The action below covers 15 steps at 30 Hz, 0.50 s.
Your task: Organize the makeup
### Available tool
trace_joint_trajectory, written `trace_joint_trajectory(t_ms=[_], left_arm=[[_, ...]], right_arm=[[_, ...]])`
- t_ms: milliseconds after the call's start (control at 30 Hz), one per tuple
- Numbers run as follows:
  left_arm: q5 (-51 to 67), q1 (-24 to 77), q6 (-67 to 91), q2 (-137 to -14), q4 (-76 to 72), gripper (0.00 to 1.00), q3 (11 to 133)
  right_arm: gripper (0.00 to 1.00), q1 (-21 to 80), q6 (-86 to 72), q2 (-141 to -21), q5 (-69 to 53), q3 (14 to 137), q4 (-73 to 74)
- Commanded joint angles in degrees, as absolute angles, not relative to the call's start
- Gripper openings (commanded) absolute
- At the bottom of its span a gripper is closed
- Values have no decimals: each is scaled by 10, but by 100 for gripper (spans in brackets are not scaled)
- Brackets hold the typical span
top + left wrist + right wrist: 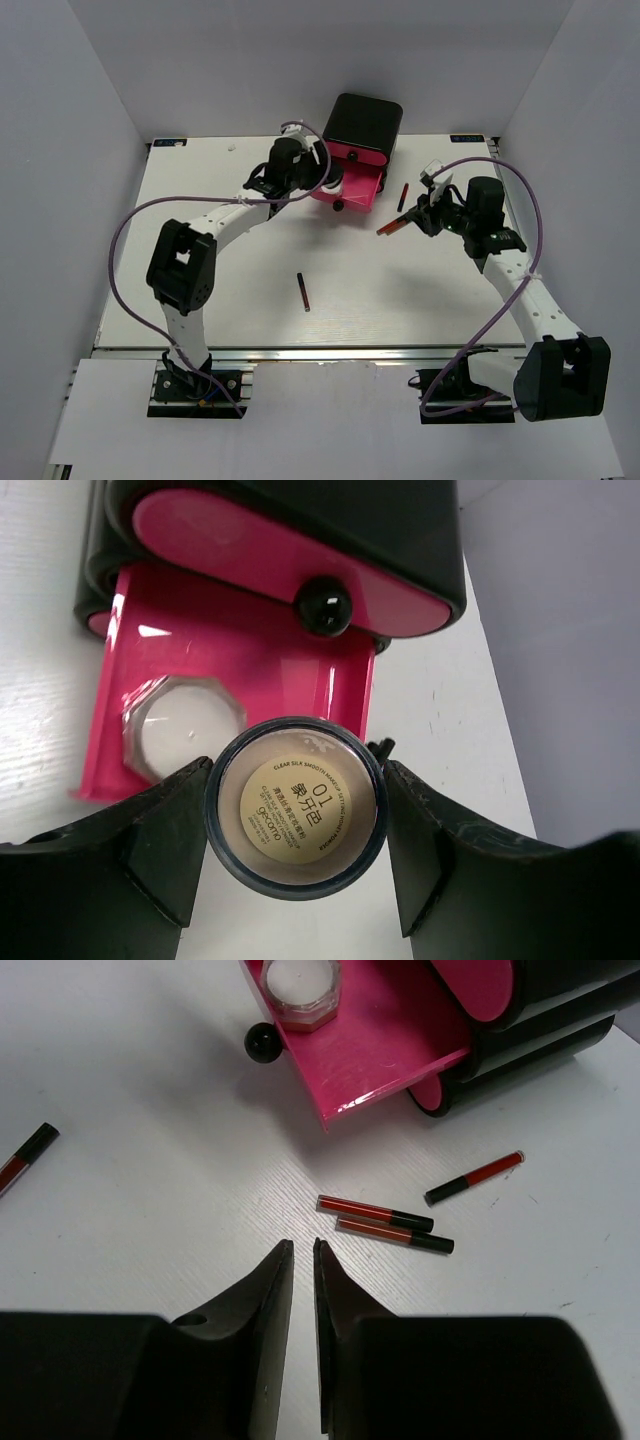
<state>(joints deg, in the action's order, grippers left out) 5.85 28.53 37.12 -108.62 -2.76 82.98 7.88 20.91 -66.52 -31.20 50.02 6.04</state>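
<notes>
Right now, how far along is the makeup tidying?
Done: one jar lies in the open pink drawer. In hand: the left claw holds a round compact near that drawer. Left: four red-black sticks lie on the table.

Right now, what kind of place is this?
Probably a robot lab, not a bedroom: a left arm and right arm bolted at the edge of a white table, with bare white walls boxing it in.
</notes>
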Motion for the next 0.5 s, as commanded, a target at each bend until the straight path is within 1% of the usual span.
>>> trace_joint_trajectory(t_ms=[0, 267, 300, 367, 400, 467], left_arm=[[31, 302, 367, -1120, -32, 11, 878], [9, 333, 366, -1190, -16, 22, 957], [9, 334, 366, -1194, -14, 26, 970], [8, 337, 365, -1207, -9, 30, 983], [11, 339, 362, -1211, -6, 37, 997], [14, 344, 359, -1224, -4, 43, 1011]], right_arm=[[20, 76, 195, -646, -310, 498, 42], [24, 76, 185, -644, -312, 492, 41], [25, 76, 185, -644, -312, 493, 41], [28, 76, 188, -646, -313, 494, 42], [29, 76, 189, -646, -314, 494, 41], [34, 76, 190, -646, -315, 495, 41]])
